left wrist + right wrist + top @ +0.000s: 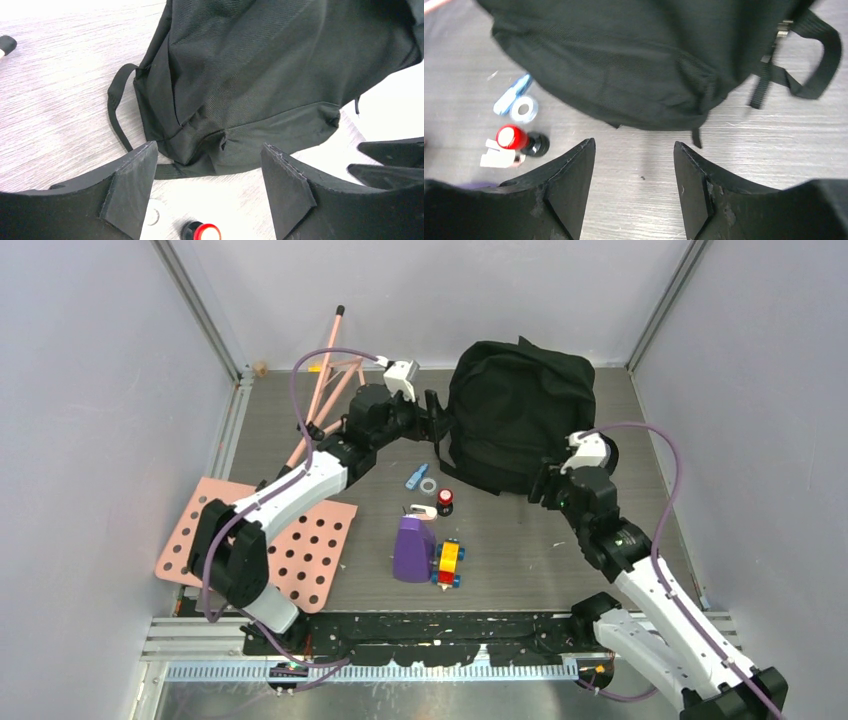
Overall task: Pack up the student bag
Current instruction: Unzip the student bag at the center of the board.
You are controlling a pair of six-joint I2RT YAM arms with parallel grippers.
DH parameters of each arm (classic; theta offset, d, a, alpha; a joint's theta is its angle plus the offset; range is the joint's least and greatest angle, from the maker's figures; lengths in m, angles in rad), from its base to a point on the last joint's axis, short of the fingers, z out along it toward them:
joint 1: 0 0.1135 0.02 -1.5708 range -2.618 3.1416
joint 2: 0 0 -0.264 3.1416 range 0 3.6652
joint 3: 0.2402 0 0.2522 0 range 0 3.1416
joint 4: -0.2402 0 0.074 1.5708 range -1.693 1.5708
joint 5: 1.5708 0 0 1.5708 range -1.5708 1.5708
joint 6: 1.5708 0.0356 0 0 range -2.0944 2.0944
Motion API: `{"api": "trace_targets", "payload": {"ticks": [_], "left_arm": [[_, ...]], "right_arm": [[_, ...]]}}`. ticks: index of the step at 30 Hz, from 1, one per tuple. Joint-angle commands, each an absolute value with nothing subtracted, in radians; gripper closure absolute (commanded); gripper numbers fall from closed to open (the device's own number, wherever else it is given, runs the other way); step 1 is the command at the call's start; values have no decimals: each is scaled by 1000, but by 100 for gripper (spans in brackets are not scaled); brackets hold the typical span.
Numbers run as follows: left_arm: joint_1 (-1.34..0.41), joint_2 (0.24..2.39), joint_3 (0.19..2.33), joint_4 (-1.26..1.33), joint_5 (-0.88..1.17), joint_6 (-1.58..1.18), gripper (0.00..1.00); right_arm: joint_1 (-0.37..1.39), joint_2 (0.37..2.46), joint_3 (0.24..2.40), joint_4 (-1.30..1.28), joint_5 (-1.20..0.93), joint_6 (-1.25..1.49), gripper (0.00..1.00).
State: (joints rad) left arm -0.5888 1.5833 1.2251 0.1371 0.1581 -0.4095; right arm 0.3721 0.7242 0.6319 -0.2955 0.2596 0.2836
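Note:
The student bag (520, 410), a large floppy black backpack, lies at the back of the table. My left gripper (437, 426) is at its left side, open and holding nothing. In the left wrist view the bag (280, 75) fills the frame just beyond the left gripper (209, 146), with a strap (116, 107) looping out to the left. My right gripper (545, 486) sits at the bag's near right corner. In the right wrist view the right gripper (634, 143) stands open over bare table, just short of the bag (639, 60).
Small items lie in front of the bag: a red-capped black piece (445, 502), a tape ring (429, 484), a blue piece (416, 476), a purple container (412, 548) and a toy block stack (448, 563). A pink pegboard (265, 540) and pink rods (325, 380) are at the left.

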Motion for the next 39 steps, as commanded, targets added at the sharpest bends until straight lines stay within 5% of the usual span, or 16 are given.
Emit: {"api": "trace_targets", "payload": {"ticks": [1,22,34,39], "left_arm": [[-592,1507,1187,114,169,-422,22],[-592,1426,1059,136,189,-497,19],[-760,1501,993,356,287,6,21],[-853,1609,1016,452,310,227,21]], "right_arm": [[483,775,658,-244,309,136,34],[623,1292,798,23,713,-386,33],[532,1184,904,18,568,-184,96],[384,1198,943,-60,334,-64,100]]}}
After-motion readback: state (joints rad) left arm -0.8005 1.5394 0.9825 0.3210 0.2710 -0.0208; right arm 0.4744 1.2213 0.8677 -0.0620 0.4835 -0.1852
